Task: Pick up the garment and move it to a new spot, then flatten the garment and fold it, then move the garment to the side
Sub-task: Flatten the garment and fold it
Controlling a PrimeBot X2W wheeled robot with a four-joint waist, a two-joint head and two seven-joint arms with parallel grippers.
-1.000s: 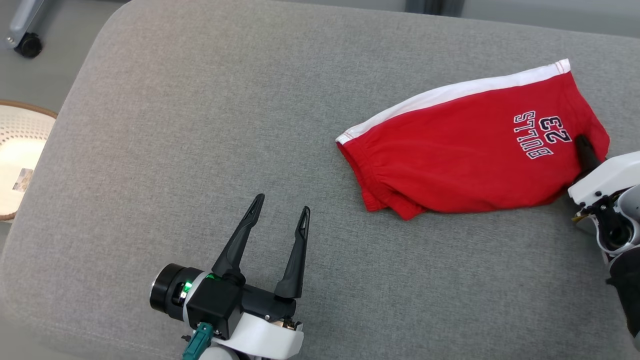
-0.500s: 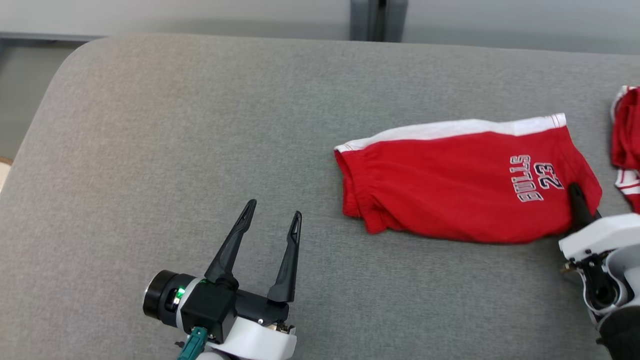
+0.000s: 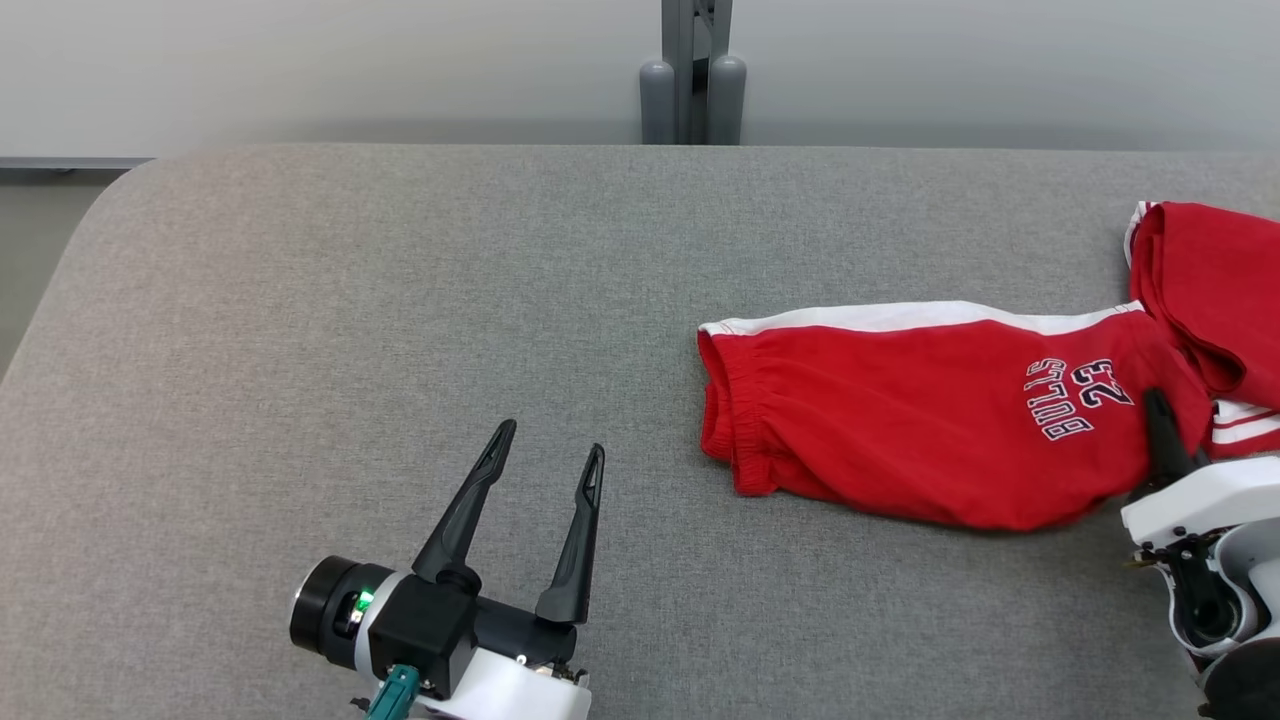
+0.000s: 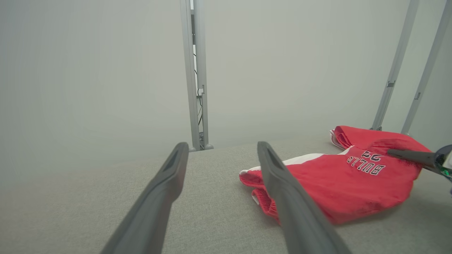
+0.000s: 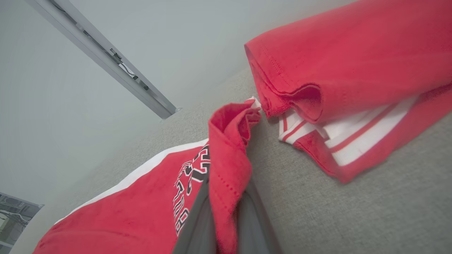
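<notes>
Where right gripper (image 5: 226, 192) pinches garment (image 5: 123, 211), hem (image 5: 231, 121) bunched

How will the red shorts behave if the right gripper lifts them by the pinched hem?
Probably floppy: the shorts lie limp and wrinkled on the cushion, so they should sag from the right gripper, shut on one hem. Likely light, being thin cloth. Probably not slippery: the hem bunches between the fingers.
</notes>
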